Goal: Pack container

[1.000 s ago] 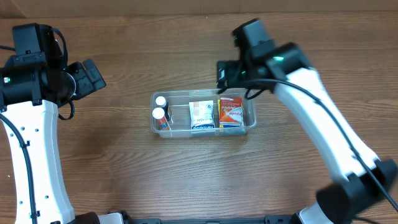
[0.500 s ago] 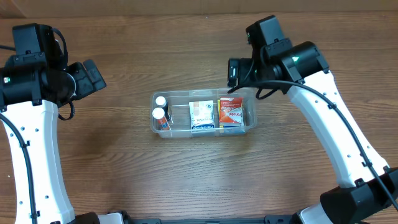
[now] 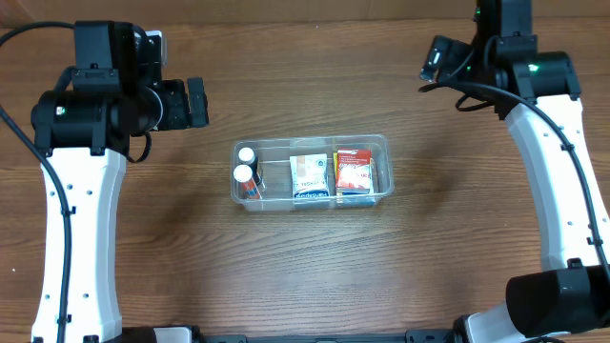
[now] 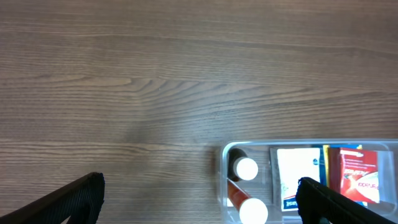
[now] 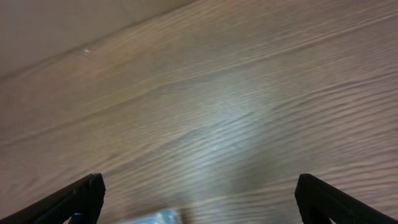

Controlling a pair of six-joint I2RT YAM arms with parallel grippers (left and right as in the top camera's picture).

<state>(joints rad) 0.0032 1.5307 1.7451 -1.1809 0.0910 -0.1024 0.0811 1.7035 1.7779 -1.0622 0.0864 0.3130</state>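
The clear plastic container (image 3: pixel 385 171) sits mid-table. It holds two white-capped bottles (image 3: pixel 246 168), a white and blue box (image 3: pixel 309 177) and a red and white box (image 3: pixel 354 171). It also shows at the lower right of the left wrist view (image 4: pixel 225 168). A blurred corner of it shows at the bottom of the right wrist view (image 5: pixel 163 217). My left gripper (image 3: pixel 196 103) is open and empty, up and left of the container. My right gripper (image 3: pixel 431 65) is open and empty, at the far right, away from the container.
The wooden table (image 3: pixel 305 257) surrounds the container. A pale wall strip shows at the top of the right wrist view (image 5: pixel 74 25), past the table's far edge.
My right gripper has pulled back from the container's right end, up and to the far right. My left arm has swung right, toward the container's left side.
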